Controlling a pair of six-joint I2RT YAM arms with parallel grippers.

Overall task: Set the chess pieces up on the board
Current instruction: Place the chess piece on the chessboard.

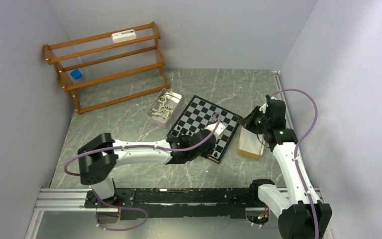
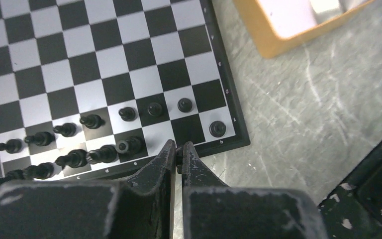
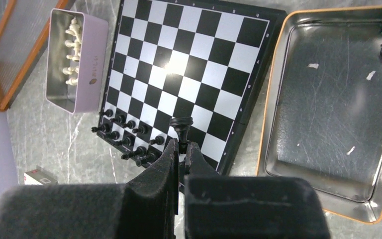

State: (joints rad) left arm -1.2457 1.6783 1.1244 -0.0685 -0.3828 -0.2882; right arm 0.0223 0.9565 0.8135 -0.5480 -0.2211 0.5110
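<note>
The flat, glossy board (image 1: 201, 114) of black and white checks is lying askew near the middle of the grey marbled counter (image 1: 129, 124). Tiny black chess pieces (image 2: 69, 144) are standing in two rows along its near edge. The left hand (image 2: 178, 149) is hovering over that edge with its scuffed black fingers pressed together, holding what looks like a small black piece. The right hand (image 3: 181, 144) is pinching one turned black piece (image 3: 181, 124). A scratched, orange-rimmed metal tray (image 3: 328, 109) is lying just beside the board, toward the counter's right edge. Pale matte walls (image 1: 229, 30) are enclosing the counter.
</note>
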